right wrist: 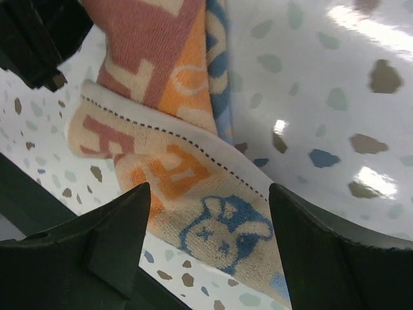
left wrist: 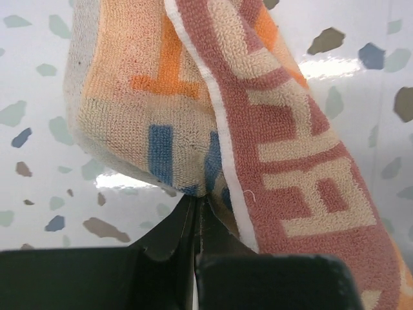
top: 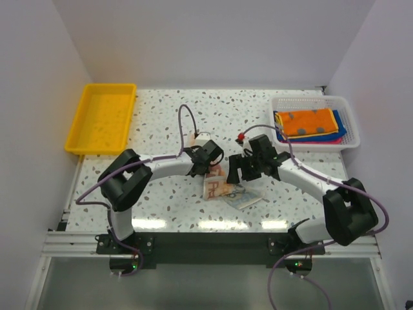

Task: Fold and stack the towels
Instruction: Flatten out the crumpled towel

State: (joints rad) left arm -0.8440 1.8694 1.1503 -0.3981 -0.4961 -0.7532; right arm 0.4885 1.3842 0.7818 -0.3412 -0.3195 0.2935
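The printed orange-blue towel (top: 222,188) lies partly folded on the table between the arms. My left gripper (top: 205,169) is shut on one edge of it and holds that part raised; in the left wrist view the cloth (left wrist: 193,110) hangs from the closed jaws (left wrist: 197,206). My right gripper (top: 240,173) is open just above the towel's flat part, whose rabbit print (right wrist: 226,229) shows between the fingers (right wrist: 210,248). The orange towel with yellow edge (top: 308,121) lies on top of the blue (top: 342,123) and pink (top: 322,139) towels in the white mesh basket (top: 315,102).
A yellow plastic tray (top: 103,117) stands at the back left. The white basket sits at the back right near the table edge. Speckled tabletop (top: 168,123) surrounds the towel.
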